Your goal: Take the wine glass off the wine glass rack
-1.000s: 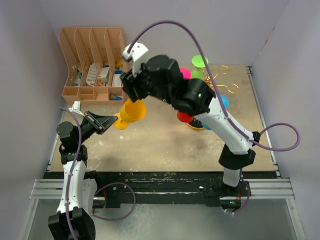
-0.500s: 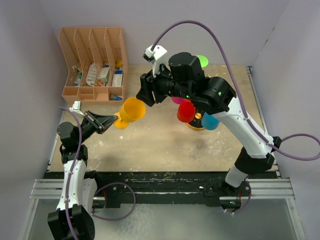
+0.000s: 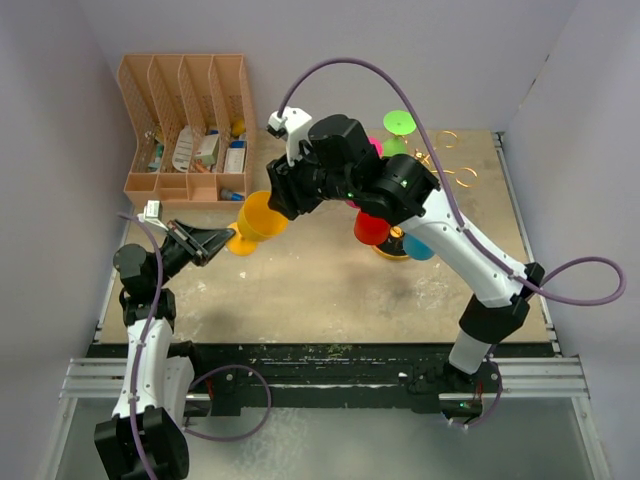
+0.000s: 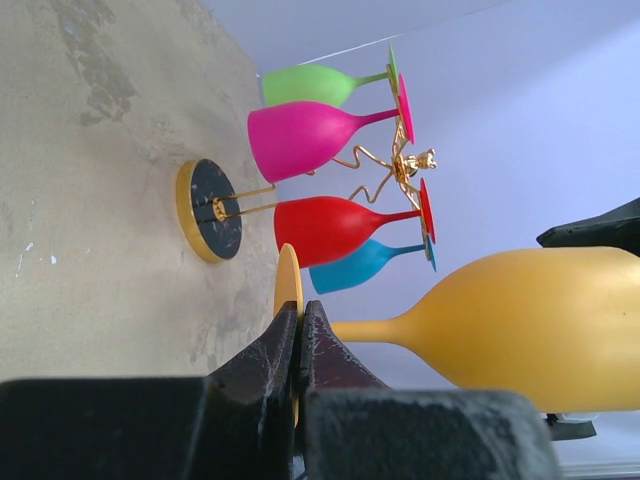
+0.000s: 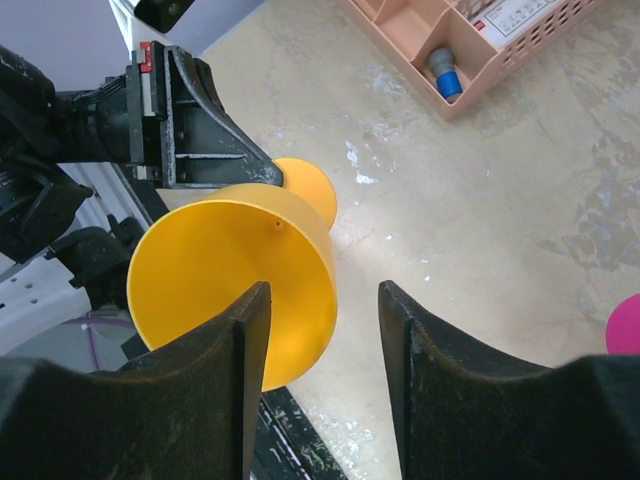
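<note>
My left gripper (image 3: 222,243) (image 4: 300,315) is shut on the foot disc of a yellow wine glass (image 3: 262,215) (image 4: 540,315), holding it sideways above the table, clear of the rack. My right gripper (image 3: 280,192) (image 5: 322,295) hovers open at the yellow wine glass's (image 5: 235,270) mouth. One finger overlaps the inside of the bowl, the other stands outside the rim. The gold wine glass rack (image 3: 465,178) (image 4: 395,165) stands at the back right. Green (image 3: 400,122), pink (image 4: 300,140), red (image 3: 370,228) and blue (image 3: 420,245) glasses hang on it.
A peach desk organiser (image 3: 190,130) (image 5: 470,40) with small items sits at the back left. White walls close in the table on the left, back and right. The rack's dark round base (image 4: 210,210) rests on the worn tabletop.
The right wrist swung right, then back left and down onto the yellow glass's mouth, and its jaws narrowed a little. The left gripper and the glass stayed where they were.
</note>
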Controlling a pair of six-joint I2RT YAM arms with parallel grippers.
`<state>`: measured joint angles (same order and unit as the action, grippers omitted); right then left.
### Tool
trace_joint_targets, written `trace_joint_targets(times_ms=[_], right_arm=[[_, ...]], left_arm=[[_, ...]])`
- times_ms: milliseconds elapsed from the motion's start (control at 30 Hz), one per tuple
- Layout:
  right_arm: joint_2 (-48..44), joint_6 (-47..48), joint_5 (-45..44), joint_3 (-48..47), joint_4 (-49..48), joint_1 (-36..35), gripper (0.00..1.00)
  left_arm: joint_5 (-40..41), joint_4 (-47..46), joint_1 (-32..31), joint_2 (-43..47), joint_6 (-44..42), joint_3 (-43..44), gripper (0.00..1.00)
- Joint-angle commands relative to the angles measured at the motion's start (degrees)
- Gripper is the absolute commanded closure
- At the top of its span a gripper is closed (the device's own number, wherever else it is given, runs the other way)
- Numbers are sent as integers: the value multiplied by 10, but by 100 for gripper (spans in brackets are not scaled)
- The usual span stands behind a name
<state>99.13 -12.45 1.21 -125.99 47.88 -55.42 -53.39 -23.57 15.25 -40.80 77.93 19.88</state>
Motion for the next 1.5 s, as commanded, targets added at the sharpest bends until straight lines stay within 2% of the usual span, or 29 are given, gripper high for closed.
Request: trace_joint_targets(times_ms=[0, 300, 333, 433, 467, 500, 567, 667, 733, 833, 967, 1133, 1300, 1467], right_arm=[[2, 1, -5, -4, -3, 3, 53], [29, 6, -9, -20, 6, 6, 67], [30, 7, -10, -21, 7, 6, 72], [29, 6, -19, -23, 1, 9, 100], [27, 6, -25, -25, -1, 10, 100], [25, 6, -32, -26, -5, 11, 100], [18, 6, -43, -30, -15, 13, 100], [6, 4, -59, -40, -31, 18, 100], [4, 4, -66, -54, -35, 22, 100], [18, 8, -61, -77, -36, 27, 100], [107, 7, -5, -156, 7, 27, 100], [228, 7, -5, -259, 34, 27, 100], [262, 1, -16, -246, 5, 28, 100], [283, -7, -13, -240, -4, 29, 100]], left_arm=[[-5, -45, 0, 1, 11, 5, 100], [-7, -62, 0, -1, 25, 8, 100], [-6, -63, 0, -2, 26, 9, 100], [-7, -62, 0, -4, 23, 17, 100], [-8, -58, 0, -5, 19, 23, 100], [-8, -47, 0, -6, 8, 33, 93], [-5, 17, 0, -9, -40, 72, 69], [26, 216, 0, -19, -175, 181, 51], [108, 375, 0, -28, -281, 274, 40], [242, 550, 0, -36, -386, 387, 38], [348, 665, -1, -40, -438, 488, 38], [351, 681, -3, -53, -459, 555, 38], [327, 650, -2, -57, -448, 579, 38], [284, 548, -2, -46, -390, 572, 38]])
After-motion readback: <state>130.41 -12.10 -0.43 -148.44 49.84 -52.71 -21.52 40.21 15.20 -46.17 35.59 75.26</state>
